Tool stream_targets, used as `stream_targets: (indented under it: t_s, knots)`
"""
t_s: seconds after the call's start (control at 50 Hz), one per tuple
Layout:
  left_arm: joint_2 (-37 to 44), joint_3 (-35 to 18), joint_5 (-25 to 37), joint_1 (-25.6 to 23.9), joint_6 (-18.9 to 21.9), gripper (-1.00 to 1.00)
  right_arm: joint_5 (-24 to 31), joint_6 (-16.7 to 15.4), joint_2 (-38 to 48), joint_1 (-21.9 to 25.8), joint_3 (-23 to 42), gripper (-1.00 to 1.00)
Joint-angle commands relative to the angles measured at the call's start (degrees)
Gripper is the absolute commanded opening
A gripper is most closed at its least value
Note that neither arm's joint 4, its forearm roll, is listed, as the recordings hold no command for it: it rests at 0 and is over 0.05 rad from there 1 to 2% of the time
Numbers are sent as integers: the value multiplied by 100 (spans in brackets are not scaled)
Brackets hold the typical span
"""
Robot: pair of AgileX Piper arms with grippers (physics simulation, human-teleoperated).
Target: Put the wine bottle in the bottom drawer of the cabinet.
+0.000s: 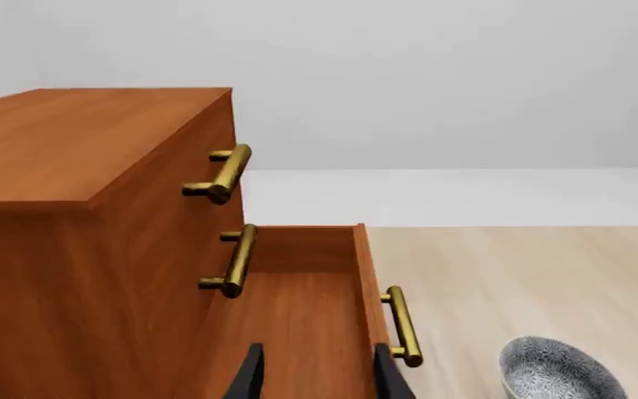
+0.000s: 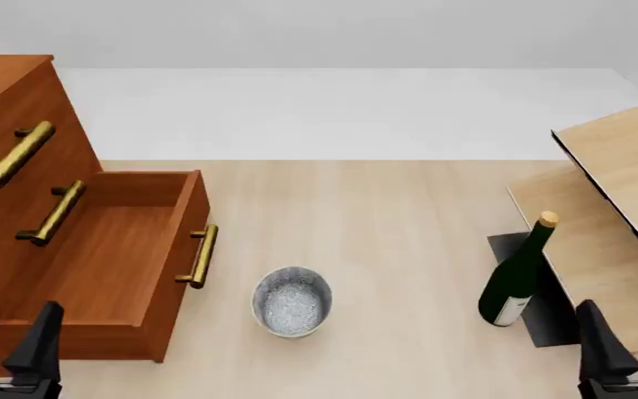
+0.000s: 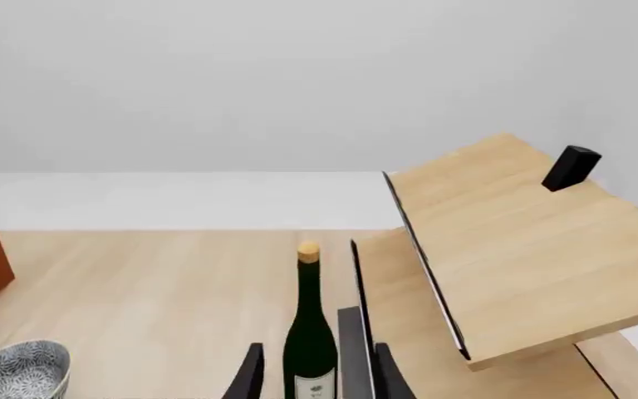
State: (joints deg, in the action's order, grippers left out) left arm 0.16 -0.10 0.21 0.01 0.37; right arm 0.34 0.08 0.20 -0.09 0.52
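The wine bottle (image 2: 515, 278) stands upright on the table at the right, dark green with a tan top and a white label; it is also in the right wrist view (image 3: 310, 341). My right gripper (image 2: 630, 332) is open, nearer the front edge and a little right of the bottle, not touching it. The cabinet (image 2: 9, 125) fills the left side. Its bottom drawer (image 2: 109, 258) is pulled out and holds nothing, its brass handle (image 2: 199, 255) facing right. My left gripper (image 2: 3, 341) is open over the drawer's near end (image 1: 296, 316).
A grey patterned bowl (image 2: 292, 301) sits on the table between the drawer and the bottle. Pale wood panels (image 2: 630, 158) slant up at the right, with a dark flat plate (image 2: 541, 312) at their foot beside the bottle. A small black block (image 3: 571, 168) rests on the upper panel.
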Motion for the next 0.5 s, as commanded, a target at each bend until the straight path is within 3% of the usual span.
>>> stream_targets:
  t_s: [0.02,0.26,0.28,0.3,0.32,0.34,0.36,0.4,0.44,0.5]
  knots:
    - [50,-16,-25,20,-144,100,-38,-29,38,48,-33,100]
    - [446,-66,-286,-2,-139,100,-26,-115,52,77,-39,100]
    - [519,-149,-282,21,-243,100,-27,-109,37,90,-37,100]
    - [519,-185,-252,-144,219,100,-32,-66,38,82,-36,100]
    - [534,-235,-200,-181,302,100,-44,-95,49,87,-36,100]
    - [541,-406,-71,10,-172,100,-37,-107,34,106,-35,100]
    - [627,-496,-60,111,-262,100,-32,-97,34,105,-36,100]
    - [783,-682,-1,2,17,100,-27,-111,28,117,-35,100]
    - [922,-899,68,96,-289,100,-31,-108,27,130,-33,100]
    - [1055,-1334,247,45,4,100,-22,-105,10,135,-31,100]
